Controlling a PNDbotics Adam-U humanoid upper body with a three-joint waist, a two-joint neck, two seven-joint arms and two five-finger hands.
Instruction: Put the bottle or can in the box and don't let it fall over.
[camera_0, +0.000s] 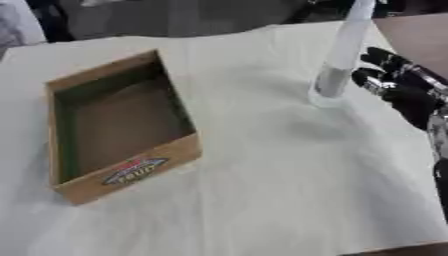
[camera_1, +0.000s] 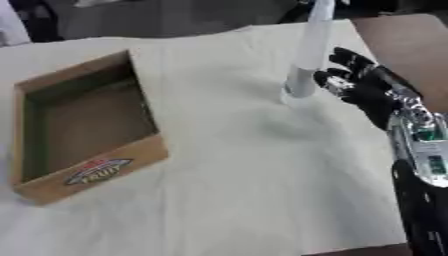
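Note:
A tall, slim pale bottle (camera_0: 343, 52) stands upright on the white cloth at the far right. My right hand (camera_1: 363, 87) is just to its right, fingers spread and open, close to the bottle's lower part but not closed round it. An open cardboard box (camera_0: 118, 125) with a printed label on its front wall lies to the left, with nothing inside. The left hand does not show in either view.
A white cloth covers the table (camera_0: 262, 200). A brown surface (camera_1: 407, 45) borders the cloth at the far right. Dark shapes line the far edge behind the table.

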